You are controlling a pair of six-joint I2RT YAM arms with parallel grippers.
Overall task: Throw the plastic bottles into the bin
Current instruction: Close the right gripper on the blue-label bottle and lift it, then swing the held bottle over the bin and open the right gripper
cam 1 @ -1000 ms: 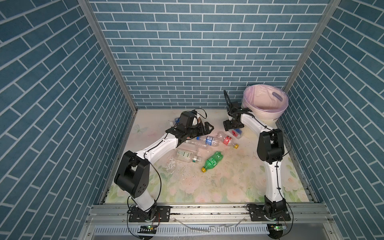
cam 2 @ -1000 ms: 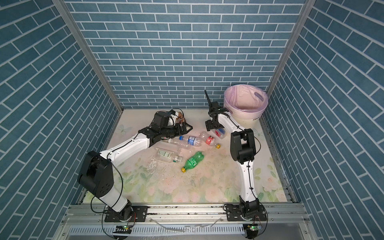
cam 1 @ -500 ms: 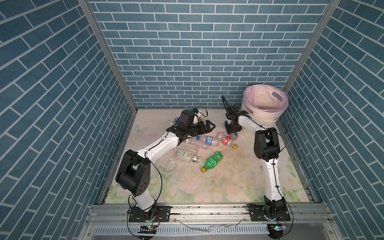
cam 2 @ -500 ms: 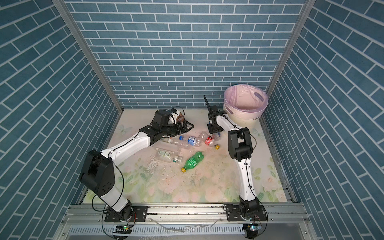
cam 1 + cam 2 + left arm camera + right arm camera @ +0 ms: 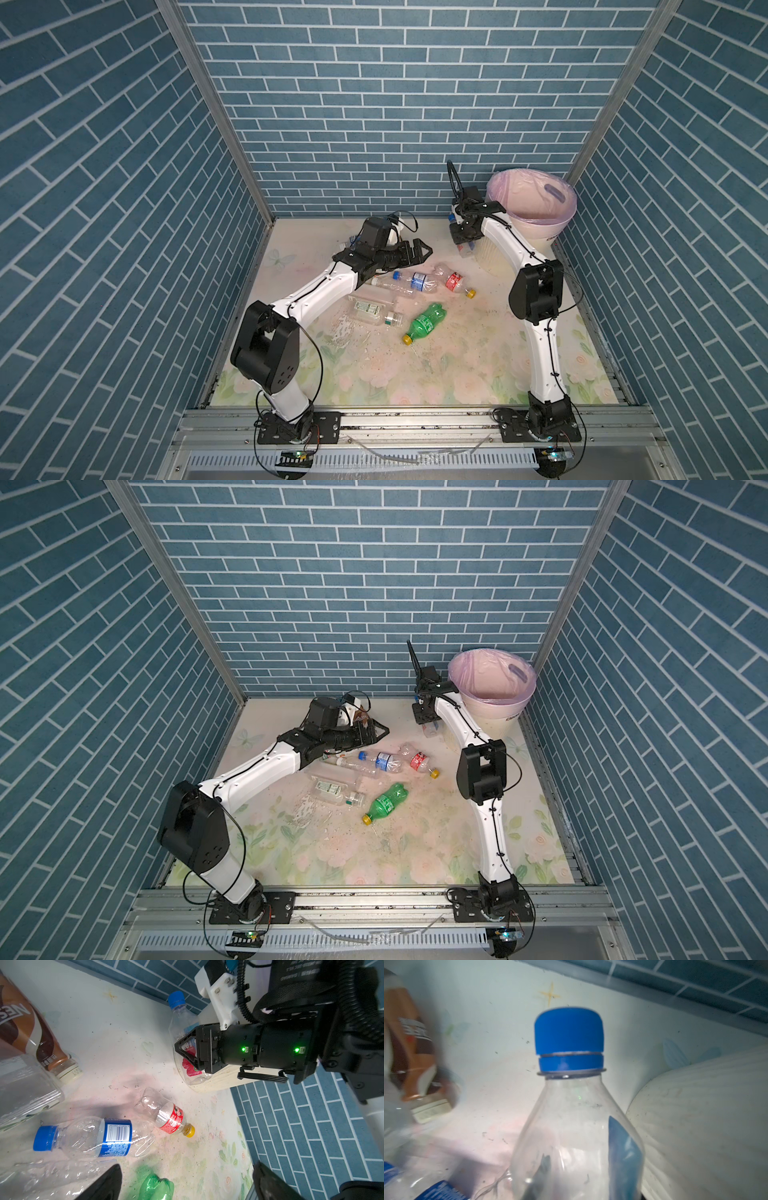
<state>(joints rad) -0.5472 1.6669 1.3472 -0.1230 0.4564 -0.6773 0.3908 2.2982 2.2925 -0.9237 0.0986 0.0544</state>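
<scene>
While the left end effector [image 5: 424,252] hangs over the far half of the table [image 5: 457,374] with its jaws spread wide and nothing between them, the right end effector [image 5: 184,1052] is rising beside the bin [image 5: 536,230], which stands in the table's far right corner. Its jaws are drawn in around the labelled middle of the bottle by the bin [image 5: 571,1122], a clear one with a blue cap that is being lifted beside the tub's ribbed wall, as far as the views show. More bottles lie loose near the middle of the table: the blue-labelled bottle [image 5: 417,280] and red-labelled bottle [image 5: 455,280] side by side, and the green bottle [image 5: 426,322] nearer the front. A brown bottle [image 5: 27,1028] lies toward the far edge. All look empty, so they should be very light, and several are already crumpled. The thin, slick walls will likely cave under a squeeze and could squirt out of a hard pinch. The label band gives some friction, and the shoulder below the cap is probably the stiffest place to hold. With so little weight, the bottle should lift cleanly over the rim.
</scene>
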